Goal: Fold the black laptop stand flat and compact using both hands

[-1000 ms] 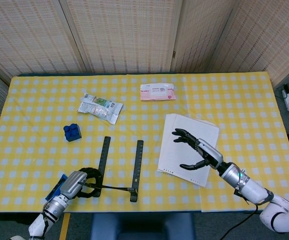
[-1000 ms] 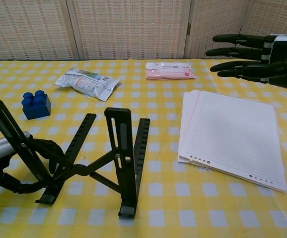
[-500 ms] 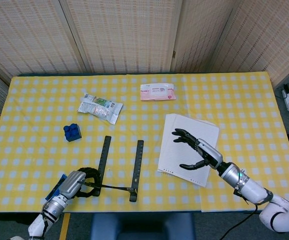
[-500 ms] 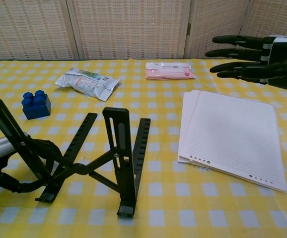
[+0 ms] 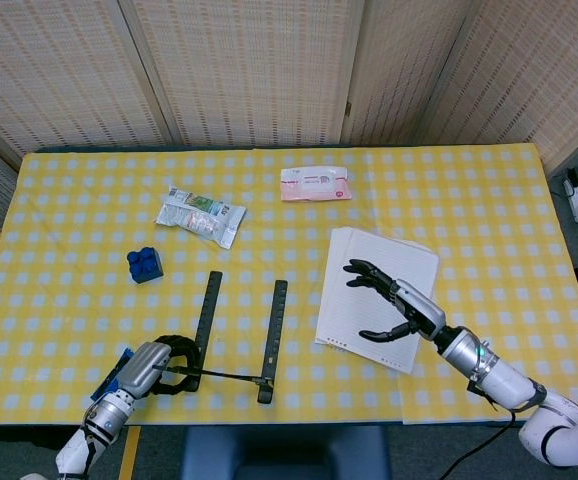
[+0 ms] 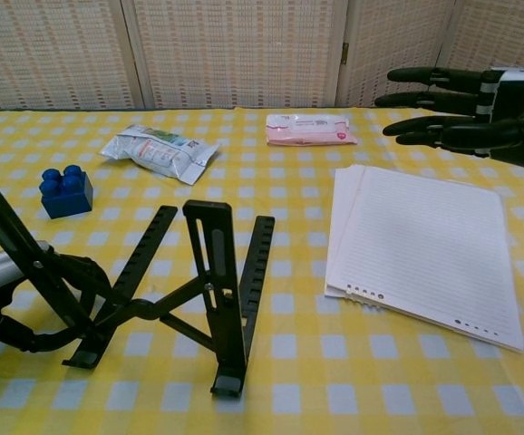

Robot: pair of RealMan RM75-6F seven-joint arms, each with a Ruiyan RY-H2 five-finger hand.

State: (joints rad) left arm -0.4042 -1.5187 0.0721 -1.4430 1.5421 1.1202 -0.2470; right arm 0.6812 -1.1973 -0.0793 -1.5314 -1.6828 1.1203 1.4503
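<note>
The black laptop stand [image 5: 237, 335] [image 6: 185, 285] stands unfolded near the table's front edge, its two notched arms pointing away and a crossed linkage joining them. My left hand [image 5: 169, 362] [image 6: 67, 299] grips the stand's left leg low at the front left, fingers wrapped around the bar. My right hand [image 5: 387, 305] [image 6: 448, 113] hovers open above the paper stack, fingers spread and pointing left, well apart from the stand.
A stack of lined paper [image 5: 377, 296] [image 6: 421, 245] lies right of the stand. A blue toy brick [image 5: 145, 264] [image 6: 65, 192], a silver snack packet [image 5: 200, 215] [image 6: 158, 152] and a pink wipes pack [image 5: 315, 184] [image 6: 309, 130] lie farther back on the yellow checked cloth [image 5: 489, 210].
The stand has shifted slightly left and toward the front edge in my left hand's grip. My right hand has stayed in place.
</note>
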